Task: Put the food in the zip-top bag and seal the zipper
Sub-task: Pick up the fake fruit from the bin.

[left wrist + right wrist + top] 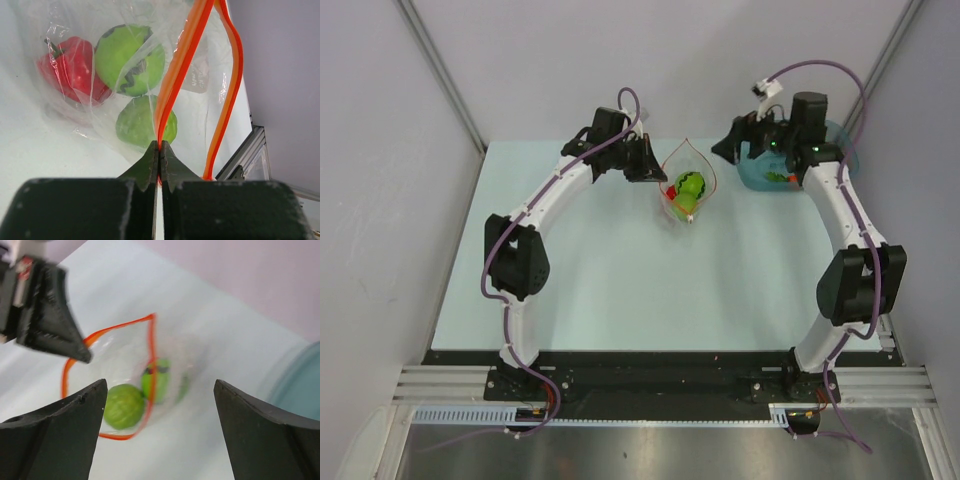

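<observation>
Currently: left jaws pinning the zipper, bag mouth gaping

The zip-top bag (688, 185) is lying on the table (620, 290) directly ahead of the left gripper (159, 150). It is already carrying 3 pieces of food: a red piece (72, 67), a striped green ball (129, 60) and a plain green ball (145, 122). All 3 are sitting beyond the left jaws' tips, mostly off to one side of them.

The zipper (180, 65) is running straight out from those jaws, which are pressing together on one side of the mouth, partway along. The other side is curving well away from the pinch, so the mouth is standing open. That grip is probably serving 2 purposes: anchoring the light, crinkly bag so it is not sliding, and propping the mouth up for the next drop.

The right gripper (160, 390) is hovering with its jaws wide apart and nothing between them. The bag is lying well ahead of them, framed in their gap in the right wrist view. The teal tray (760, 178) is sitting just beside the right jaws, and the top view is showing a small orange shape in it, too small to identify. Judging by that, loading is looking unfinished, and sealing is not yet beginning.
</observation>
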Controlling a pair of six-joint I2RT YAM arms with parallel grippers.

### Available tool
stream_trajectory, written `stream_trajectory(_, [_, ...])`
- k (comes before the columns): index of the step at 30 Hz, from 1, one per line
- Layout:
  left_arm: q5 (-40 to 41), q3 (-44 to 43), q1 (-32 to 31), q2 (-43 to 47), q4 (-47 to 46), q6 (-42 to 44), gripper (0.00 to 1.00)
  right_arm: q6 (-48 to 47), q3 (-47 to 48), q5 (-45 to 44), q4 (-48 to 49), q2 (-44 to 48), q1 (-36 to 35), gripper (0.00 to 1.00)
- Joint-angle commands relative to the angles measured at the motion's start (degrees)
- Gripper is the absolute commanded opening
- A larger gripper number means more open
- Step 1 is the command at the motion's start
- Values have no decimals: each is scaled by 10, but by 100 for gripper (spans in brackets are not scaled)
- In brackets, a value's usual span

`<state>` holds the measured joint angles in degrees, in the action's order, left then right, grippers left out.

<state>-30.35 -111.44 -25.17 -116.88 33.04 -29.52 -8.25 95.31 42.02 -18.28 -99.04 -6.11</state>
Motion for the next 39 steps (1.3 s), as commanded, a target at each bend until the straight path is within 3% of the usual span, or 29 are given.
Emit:
stream_trajectory(1, [-10, -3, -2, 34, -19, -5, 4, 55, 44, -22, 92, -43, 57, 91])
stream_trajectory(7, [-11, -6, -2, 29, -17, -3, 4, -33, 104, -83, 137, -131, 131, 94])
stream_trajectory(17, [-9, -10, -1, 19, -15, -1, 4, -241, 234, -169, 151, -307, 164, 94])
stream_trajectory(39, [-23, -19, 2, -5, -20, -9, 3, -365, 395, -290, 221, -548, 159, 93])
